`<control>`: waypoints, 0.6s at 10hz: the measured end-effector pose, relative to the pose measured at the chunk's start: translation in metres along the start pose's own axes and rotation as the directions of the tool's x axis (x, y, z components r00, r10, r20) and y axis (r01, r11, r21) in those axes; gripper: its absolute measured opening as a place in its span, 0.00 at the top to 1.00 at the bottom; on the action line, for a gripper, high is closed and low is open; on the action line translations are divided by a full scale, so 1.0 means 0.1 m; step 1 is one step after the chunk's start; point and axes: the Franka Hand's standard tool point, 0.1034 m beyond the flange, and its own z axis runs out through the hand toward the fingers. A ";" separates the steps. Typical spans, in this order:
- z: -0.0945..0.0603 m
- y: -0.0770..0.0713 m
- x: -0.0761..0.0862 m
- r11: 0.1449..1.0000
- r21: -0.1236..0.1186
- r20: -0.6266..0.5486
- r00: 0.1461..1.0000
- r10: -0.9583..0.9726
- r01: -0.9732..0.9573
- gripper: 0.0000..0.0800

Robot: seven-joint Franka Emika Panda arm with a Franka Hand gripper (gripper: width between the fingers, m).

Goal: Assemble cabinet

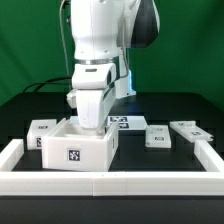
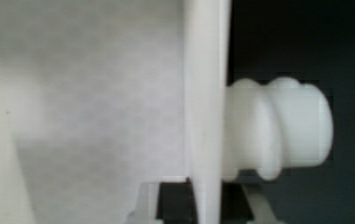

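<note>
**Item 1, cabinet body (image 1: 72,152).** Large white open box with a tag on its near face. It stands on the black table (image 1: 150,162), at about seven o'clock from the middle of the exterior view.

**Item 2, gripper (image 1: 88,120).** It reaches down into the body's open top. In the wrist view we see a thin white wall (image 2: 206,90) edge-on, with a ridged white knob (image 2: 280,130) just beside it. The jaws are clamped on that wall.

**Risks, as we judge them.**
- A lift with a poor hold on so thin a wall could let the body slip or tilt.
- A sideways pull could drag the body against the border rail (image 1: 110,186) at its six o'clock.

**Item 3, surroundings.**
- One panel block (image 1: 42,127) lies at ten o'clock of the body.
- Two more panel blocks (image 1: 157,136) (image 1: 188,130) lie at three o'clock, well apart from it.
- The marker board (image 1: 125,122) lies at two o'clock, partly behind the arm.
- Nothing rests on the body, and only the arm hides its interior.
</note>
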 end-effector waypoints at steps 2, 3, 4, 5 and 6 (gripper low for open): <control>0.00 0.00 0.00 1.000 0.000 0.000 1.000 0.000 0.000 0.95; 0.00 0.00 0.00 1.000 0.000 0.000 1.000 0.000 0.000 0.95; -0.01 0.01 0.00 1.000 -0.002 0.002 1.000 -0.019 0.019 0.95; -0.03 0.06 0.03 0.997 -0.010 0.008 0.997 -0.071 0.071 0.95; -0.03 0.09 0.10 0.993 -0.011 0.016 0.993 -0.120 0.120 0.95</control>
